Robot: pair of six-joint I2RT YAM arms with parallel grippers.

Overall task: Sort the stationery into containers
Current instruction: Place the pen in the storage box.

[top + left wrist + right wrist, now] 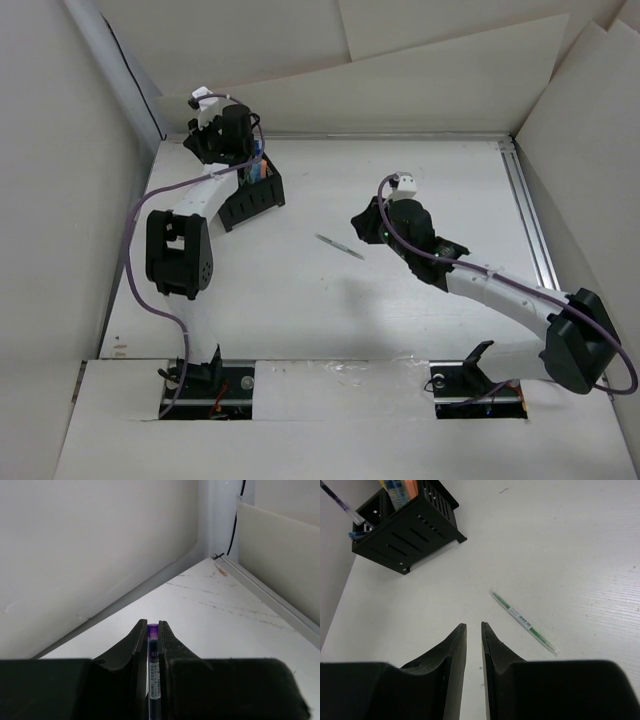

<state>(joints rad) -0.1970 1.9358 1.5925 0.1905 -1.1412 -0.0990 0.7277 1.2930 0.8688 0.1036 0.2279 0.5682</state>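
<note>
White table (pixel 300 310) bears a black organiser (pixel 255 200) and green pen (pixel 340 247)

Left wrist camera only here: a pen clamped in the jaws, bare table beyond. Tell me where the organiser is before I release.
Observer: On the top camera, the black organiser stands back left. The left gripper with its pen is right at its far end.
Operator: Report what's in it.
Observer: The right wrist view shows orange and blue items standing inside it.
Operator: Name what's lying loose.
Observer: One green pen lies in the middle of the table, ahead of the right gripper, whose jaws are slightly parted and empty.
</note>
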